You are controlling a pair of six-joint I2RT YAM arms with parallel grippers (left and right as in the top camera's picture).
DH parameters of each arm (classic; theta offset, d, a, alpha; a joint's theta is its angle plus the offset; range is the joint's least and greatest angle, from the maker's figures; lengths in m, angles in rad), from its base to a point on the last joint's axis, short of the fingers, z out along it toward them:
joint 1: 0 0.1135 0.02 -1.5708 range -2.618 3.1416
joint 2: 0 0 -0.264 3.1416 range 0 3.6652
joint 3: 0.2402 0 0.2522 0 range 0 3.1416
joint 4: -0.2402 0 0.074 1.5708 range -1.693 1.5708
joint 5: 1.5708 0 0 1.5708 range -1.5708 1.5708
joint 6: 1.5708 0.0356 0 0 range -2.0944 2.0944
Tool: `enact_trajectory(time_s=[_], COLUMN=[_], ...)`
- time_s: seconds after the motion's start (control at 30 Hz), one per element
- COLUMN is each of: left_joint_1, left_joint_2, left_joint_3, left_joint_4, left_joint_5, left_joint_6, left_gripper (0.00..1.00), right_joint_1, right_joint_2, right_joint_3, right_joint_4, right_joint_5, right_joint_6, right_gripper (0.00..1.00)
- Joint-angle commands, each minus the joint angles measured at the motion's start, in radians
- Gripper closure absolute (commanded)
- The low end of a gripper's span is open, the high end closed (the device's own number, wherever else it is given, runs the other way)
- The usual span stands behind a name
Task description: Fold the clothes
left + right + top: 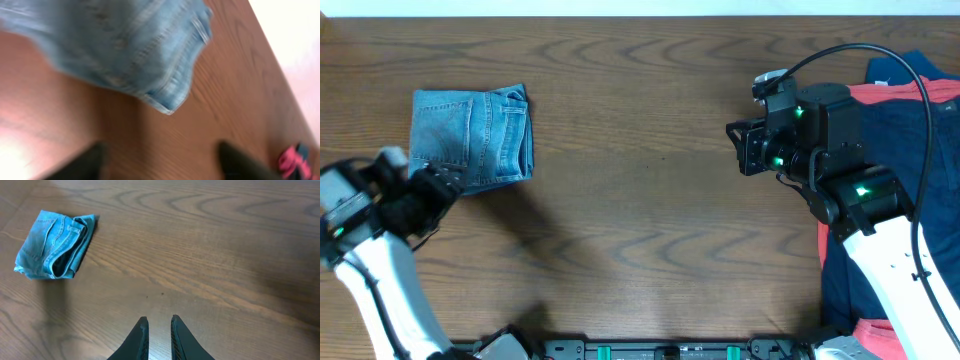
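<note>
The light blue jeans (pixel 470 135) lie folded into a small square on the left of the table, back pocket up. In the left wrist view they are blurred (pixel 135 45), and in the right wrist view they sit far off (pixel 54 245). My left gripper (pixel 442 183) hovers at their near edge without touching them. Its fingers (pixel 162 150) stand open, with only bare wood between them. Over the table's middle right, my right gripper (pixel 733 146) points left. Its fingers (pixel 159 319) are open by a narrow gap and hold nothing.
A pile of navy (pixel 920 120) and coral-red (pixel 895 95) clothes lies at the right edge, partly under my right arm. The pile shows as a small pink and blue patch (pixel 291 161) in the left wrist view. Brown wooden table (pixel 640 200) spans the scene.
</note>
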Motion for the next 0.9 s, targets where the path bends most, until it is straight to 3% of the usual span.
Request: enact_trajectory(time_s=[0.0, 0.13, 0.27, 0.47, 0.87], left_joint_1=[-0.124, -0.260, -0.318, -0.300, -0.206], left_joint_2=[0.065, 0.177, 0.312, 0.492, 0.565], left_joint_3=[0.009, 0.009, 0.009, 0.009, 0.039], left_joint_4=[0.063, 0.207, 0.345, 0.420, 0.555], left_joint_5=[-0.025, -0.190, -0.211, -0.364, -0.365], left_joint_6=[0.113, 0.132, 0.146, 0.097, 0.070], left_gripper=[0.94, 0.94, 0.94, 0.94, 0.94], right_joint_1=[0.004, 0.004, 0.004, 0.004, 0.004], right_joint_2=[0.000, 0.000, 0.002, 0.004, 0.021], right_joint_3=[0.003, 0.003, 0.003, 0.003, 0.003], right_joint_4=[-0.003, -0.003, -0.005, -0.016, -0.025], right_joint_5=[0.021, 0.035, 0.040, 0.090, 0.111], right_joint_6=[0.006, 0.027, 0.029, 0.030, 0.029], right_gripper=[0.85, 0.85, 0.86, 0.85, 0.86])
